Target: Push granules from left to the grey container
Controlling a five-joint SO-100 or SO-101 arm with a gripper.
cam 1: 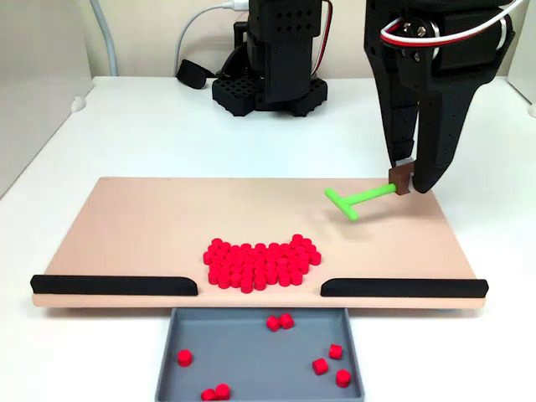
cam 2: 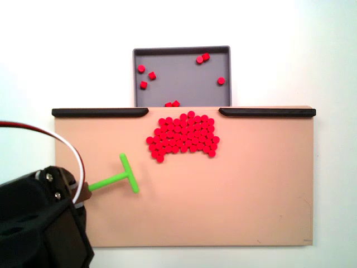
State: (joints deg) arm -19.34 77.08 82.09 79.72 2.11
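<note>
Near the middle of the tan rectangular board [cam 1: 151, 222], just short of the gap between the two black strips [cam 1: 115, 285], lies the cluster of small bright red cylindrical granules [cam 1: 262, 263]. Beyond that gap, against the board's edge, sits the shallow slate-grey rectangular container [cam 1: 247, 352], already holding a few stray granules.

The black two-finger gripper [cam 1: 408, 180] is pinched on the handle end of the green T-shaped plastic pusher tool [cam 1: 360, 199], whose crossbar faces the pile.

In the fixed view from the front, the granules lie at about 8 o'clock from the gripper, and the container at 6 o'clock from the pile. The pusher's stem runs roughly from 2 to 8 o'clock, so it points toward the pile. The crossbar stands well apart from the nearest granules.

The coming move likely calls for bringing the crossbar beside the pile, on its 3 o'clock side, and then driving it toward the gap.
</note>
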